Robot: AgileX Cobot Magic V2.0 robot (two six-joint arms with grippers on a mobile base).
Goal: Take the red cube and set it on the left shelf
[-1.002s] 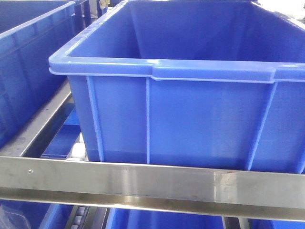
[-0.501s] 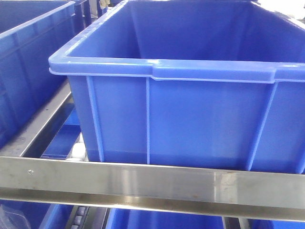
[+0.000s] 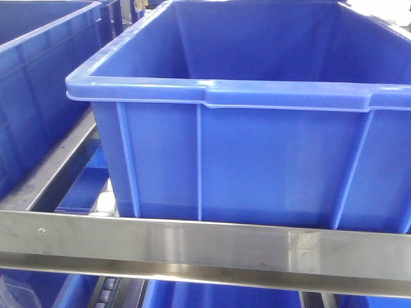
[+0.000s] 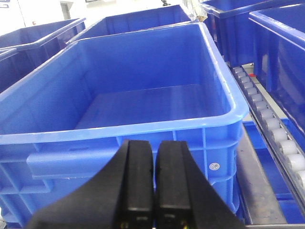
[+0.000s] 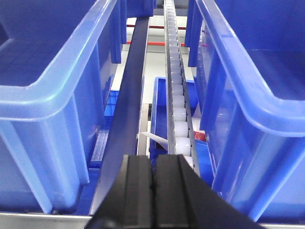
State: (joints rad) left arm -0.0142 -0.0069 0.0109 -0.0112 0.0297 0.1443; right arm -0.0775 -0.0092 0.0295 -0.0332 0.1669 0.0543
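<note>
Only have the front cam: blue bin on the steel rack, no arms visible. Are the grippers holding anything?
Observer: No. The left wrist view shows the left gripper shut, with nothing between its fingers.
Operator: Right one?
Observer: The right gripper is shut and empty too, pointing along the roller rail that runs between two bins.
Operator: Anything in the bin ahead of the left gripper?
Observer: No, the blue bin shows only a bare floor.

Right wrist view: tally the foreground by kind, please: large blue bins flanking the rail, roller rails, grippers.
Large blue bins: 2, one on the left, one on the right
Roller rails: 1
Grippers: 1, the right gripper, fingers shut
Total: 4
</note>
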